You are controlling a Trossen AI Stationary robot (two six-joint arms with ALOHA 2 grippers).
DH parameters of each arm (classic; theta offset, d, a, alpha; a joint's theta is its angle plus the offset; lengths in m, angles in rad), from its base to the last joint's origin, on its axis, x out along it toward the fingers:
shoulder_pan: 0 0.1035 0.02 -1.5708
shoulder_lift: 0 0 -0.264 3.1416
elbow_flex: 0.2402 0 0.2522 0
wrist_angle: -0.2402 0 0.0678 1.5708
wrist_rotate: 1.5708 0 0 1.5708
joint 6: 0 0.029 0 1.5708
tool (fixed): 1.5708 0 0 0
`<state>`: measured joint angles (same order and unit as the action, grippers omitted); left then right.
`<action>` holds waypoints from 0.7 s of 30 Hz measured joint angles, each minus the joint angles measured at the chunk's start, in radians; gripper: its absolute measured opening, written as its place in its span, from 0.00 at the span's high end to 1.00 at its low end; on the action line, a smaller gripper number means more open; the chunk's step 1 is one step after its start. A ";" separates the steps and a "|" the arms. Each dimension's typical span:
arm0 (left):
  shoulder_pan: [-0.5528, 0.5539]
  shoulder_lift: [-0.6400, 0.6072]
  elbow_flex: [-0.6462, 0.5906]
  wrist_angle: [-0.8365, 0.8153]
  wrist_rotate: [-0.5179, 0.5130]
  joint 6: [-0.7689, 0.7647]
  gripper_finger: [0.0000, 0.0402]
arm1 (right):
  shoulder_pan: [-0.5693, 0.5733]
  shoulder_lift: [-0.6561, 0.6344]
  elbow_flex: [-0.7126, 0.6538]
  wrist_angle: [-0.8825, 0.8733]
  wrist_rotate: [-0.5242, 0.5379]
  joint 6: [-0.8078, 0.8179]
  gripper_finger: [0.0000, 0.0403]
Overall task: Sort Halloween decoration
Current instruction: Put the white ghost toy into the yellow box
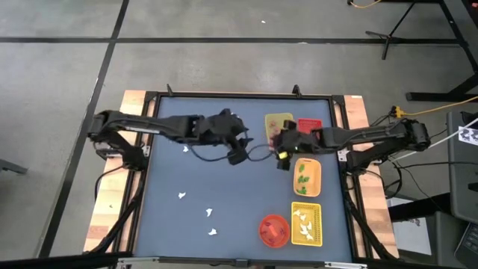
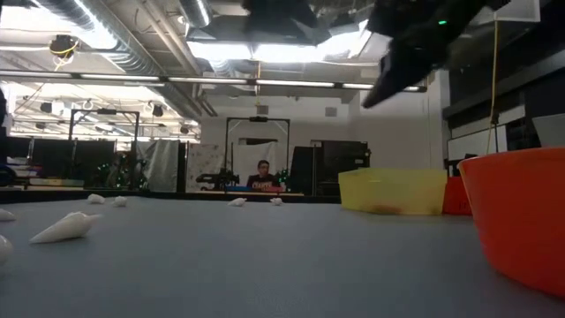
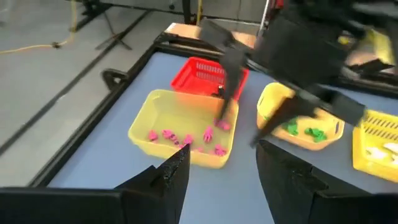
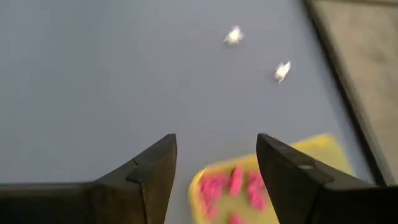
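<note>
The blue table (image 1: 224, 172) carries a row of trays on the right arm's side: a pale yellow tray (image 3: 180, 127) with pink pieces (image 3: 186, 138) in it, a red tray (image 3: 202, 71) behind it, an orange tray (image 1: 307, 178) with green pieces (image 1: 302, 179), a bright yellow mesh tray (image 1: 306, 223) with white ghosts (image 1: 302, 221), and a round red bowl (image 1: 273, 230) beside that last one. The left gripper (image 3: 221, 171) hangs in the air with its fingers apart and nothing between them; the pale yellow tray lies just ahead of its fingertips. The right gripper (image 4: 214, 168) is also spread wide and empty, with the rim of the same tray showing just beyond the gap between its fingers and bare table farther ahead. The unsorted ghosts (image 1: 198, 213) lie loose on the open table, well away from both sets of fingers; two more (image 4: 258, 53) show far ahead of the right fingers. In the low view one ghost (image 2: 66, 228) lies on its side, a small tapering cone. These pieces look very light, stiff and smooth, so they would likely skid or flip if nudged. The better hold is probably across the fatter end, with the fingers coming straight down on either side and closing gently.
</note>
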<state>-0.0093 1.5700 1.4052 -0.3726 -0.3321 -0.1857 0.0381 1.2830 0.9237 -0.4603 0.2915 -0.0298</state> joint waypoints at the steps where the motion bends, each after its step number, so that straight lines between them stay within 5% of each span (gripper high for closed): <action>1: -0.023 -0.015 0.000 -0.037 -0.039 -0.012 0.58 | -0.023 0.008 0.000 0.043 -0.013 -0.009 0.45; 11: -0.274 -0.067 -0.003 -0.329 -0.435 -0.286 0.58 | -0.220 0.181 0.000 0.439 -0.149 -0.084 0.45; 16: -0.366 -0.067 -0.012 -0.406 -0.536 -0.477 0.58 | -0.288 0.295 0.002 0.642 -0.191 -0.084 0.45; 21: -0.435 -0.066 -0.029 -0.404 -0.598 -0.552 0.58 | -0.347 0.422 0.106 0.660 -0.231 -0.079 0.45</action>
<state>-0.4441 1.5043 1.3758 -0.7764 -0.9302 -0.7380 -0.3087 1.7047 1.0297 0.1997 0.0605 -0.1085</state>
